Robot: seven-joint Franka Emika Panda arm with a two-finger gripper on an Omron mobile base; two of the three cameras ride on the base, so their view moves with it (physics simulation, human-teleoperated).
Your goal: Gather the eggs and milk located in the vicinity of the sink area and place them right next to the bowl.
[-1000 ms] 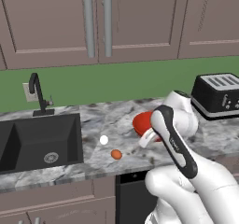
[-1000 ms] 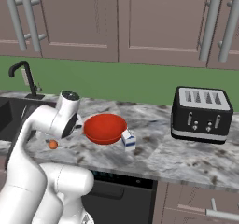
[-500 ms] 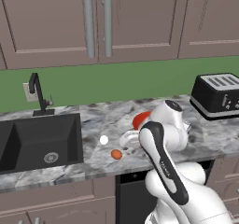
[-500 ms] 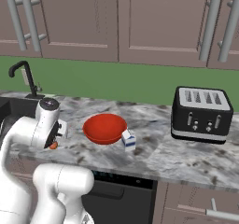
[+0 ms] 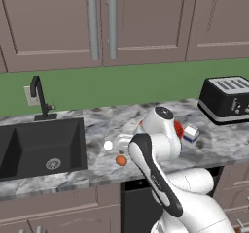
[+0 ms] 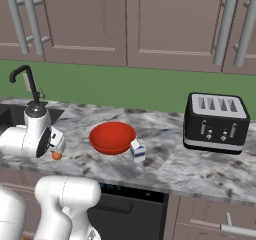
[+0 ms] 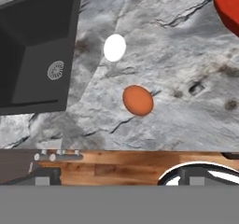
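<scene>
Two eggs lie on the marble counter between the sink (image 5: 39, 144) and the bowl: a white egg (image 5: 108, 145) (image 7: 115, 47) and, nearer the front edge, an orange-brown egg (image 5: 121, 160) (image 6: 57, 155) (image 7: 138, 100). My gripper (image 5: 121, 142) (image 6: 59, 143) hovers just above them, pointing down, open and with nothing between its fingers. The red bowl (image 6: 112, 137) sits mid-counter; my arm hides most of the bowl (image 5: 178, 130) in the left base view. The milk carton (image 6: 138, 150) (image 5: 190, 133) stands upright against the bowl's right side.
A black faucet (image 5: 39, 98) (image 6: 27, 81) rises behind the sink. A black toaster (image 5: 228, 98) (image 6: 215, 121) stands at the right end of the counter. Closed cabinets hang above. The counter's front edge runs close below the orange-brown egg.
My arm has swung left from over the bowl to above the eggs and come lower. The gripper stays open. Eggs, milk and bowl have not moved.
</scene>
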